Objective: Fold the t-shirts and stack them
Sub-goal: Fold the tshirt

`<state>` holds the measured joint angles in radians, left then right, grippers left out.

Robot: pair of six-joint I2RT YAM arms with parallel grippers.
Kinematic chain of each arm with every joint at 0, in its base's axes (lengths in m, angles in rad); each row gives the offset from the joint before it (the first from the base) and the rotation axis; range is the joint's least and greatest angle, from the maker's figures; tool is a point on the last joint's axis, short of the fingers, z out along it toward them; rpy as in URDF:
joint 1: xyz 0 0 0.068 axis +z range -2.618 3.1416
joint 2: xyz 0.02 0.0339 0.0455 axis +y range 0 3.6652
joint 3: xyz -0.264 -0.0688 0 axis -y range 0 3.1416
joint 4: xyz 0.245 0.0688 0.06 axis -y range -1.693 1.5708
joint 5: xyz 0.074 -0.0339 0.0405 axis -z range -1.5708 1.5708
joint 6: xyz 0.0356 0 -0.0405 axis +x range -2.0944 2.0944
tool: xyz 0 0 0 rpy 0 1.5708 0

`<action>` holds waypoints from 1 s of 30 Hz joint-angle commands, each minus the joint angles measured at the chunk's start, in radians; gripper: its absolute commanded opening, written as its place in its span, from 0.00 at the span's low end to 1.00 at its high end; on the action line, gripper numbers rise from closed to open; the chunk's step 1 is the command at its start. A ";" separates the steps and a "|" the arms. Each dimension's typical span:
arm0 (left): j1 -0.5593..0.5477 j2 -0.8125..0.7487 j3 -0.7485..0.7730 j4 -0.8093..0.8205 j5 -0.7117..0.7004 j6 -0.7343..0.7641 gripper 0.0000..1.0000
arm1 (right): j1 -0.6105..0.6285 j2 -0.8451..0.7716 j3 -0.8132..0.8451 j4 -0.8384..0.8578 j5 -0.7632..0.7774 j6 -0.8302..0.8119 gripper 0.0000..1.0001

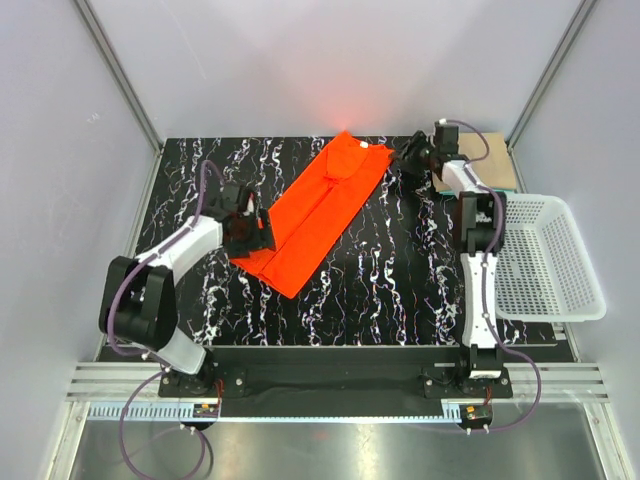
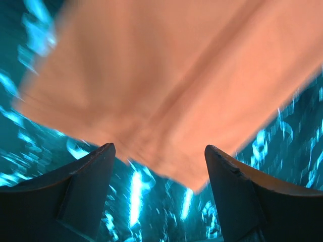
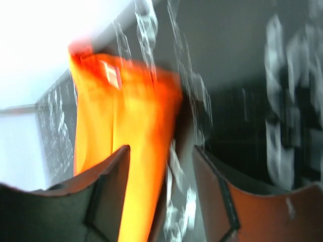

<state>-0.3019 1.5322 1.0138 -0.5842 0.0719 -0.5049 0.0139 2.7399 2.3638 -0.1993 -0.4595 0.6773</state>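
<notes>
The bright orange-red t-shirt [image 1: 325,205] lies as a long folded strip, running diagonally across the black marbled table [image 1: 400,280]. Its collar end is at the back and its hem end at the left front. My left gripper [image 1: 262,232] is open at the hem's left edge. In the left wrist view the shirt [image 2: 166,75] lies just ahead of the open left gripper [image 2: 159,151], with nothing in the jaws. My right gripper [image 1: 405,160] is open beside the collar end. In the right wrist view the shirt's edge [image 3: 126,116] and its white label [image 3: 108,70] show ahead of the open right gripper [image 3: 161,151]. A folded tan shirt [image 1: 497,160] lies at the back right. A teal edge shows under it.
A white plastic mesh basket [image 1: 550,260] hangs off the table's right edge, next to the right arm. Grey walls close in the back and both sides of the table.
</notes>
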 commanded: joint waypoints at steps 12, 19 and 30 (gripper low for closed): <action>0.207 0.181 0.209 -0.137 -0.095 0.229 0.75 | 0.408 -0.808 -0.955 -0.179 0.346 0.353 0.60; 0.221 0.224 0.195 -0.132 -0.046 0.253 0.71 | 0.682 -0.890 -1.082 -0.230 0.455 0.531 0.57; 0.234 0.203 0.180 -0.128 -0.120 0.230 0.72 | 0.919 -0.803 -1.026 -0.341 0.559 0.706 0.56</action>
<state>-0.0757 1.7584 1.1999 -0.7174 -0.0238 -0.2771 0.9127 1.9469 1.3163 -0.5098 0.0170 1.3033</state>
